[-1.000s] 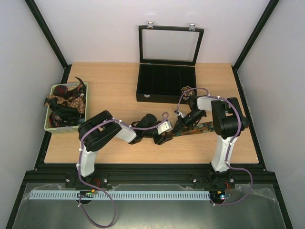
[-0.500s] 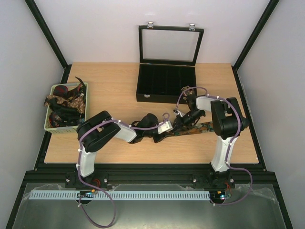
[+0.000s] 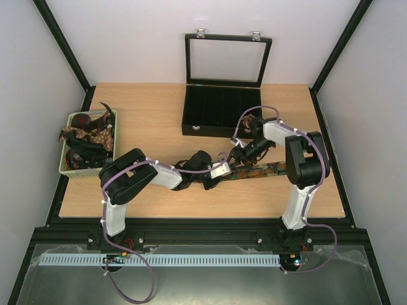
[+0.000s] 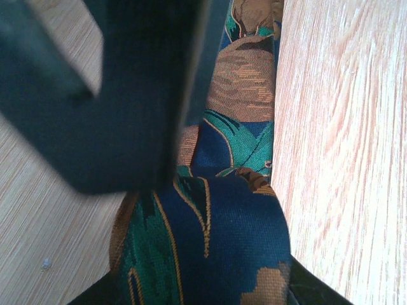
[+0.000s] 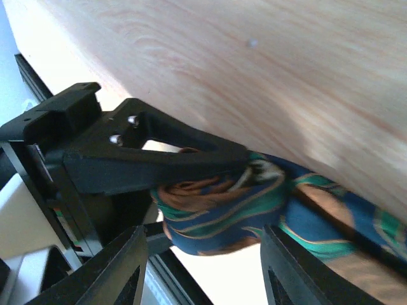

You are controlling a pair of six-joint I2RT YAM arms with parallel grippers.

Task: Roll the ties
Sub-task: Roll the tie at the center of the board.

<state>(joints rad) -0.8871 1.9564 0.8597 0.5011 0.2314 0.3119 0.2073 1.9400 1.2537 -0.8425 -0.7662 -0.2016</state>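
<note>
The left end effector (image 3: 226, 173) is pinching a half-rolled tie (image 3: 264, 169) on the table (image 3: 152, 121).
It is clamping the rolled-up end (image 4: 203, 248) of the tie, which is blue, green and brown. The right end effector (image 5: 202, 232) is hanging right by the same roll with its fingers (image 5: 121, 267) apart, so it is not gripping anything. The rest of the tie is lying flat on the table, stretching off to the right in front of the right arm (image 3: 305, 159). Behind it, the black box (image 3: 219, 111) is sitting with its glass lid standing up. Far to the left, at the table edge, the pale green basket (image 3: 65, 166) is holding more ties (image 3: 86, 136) in a heap.
</note>
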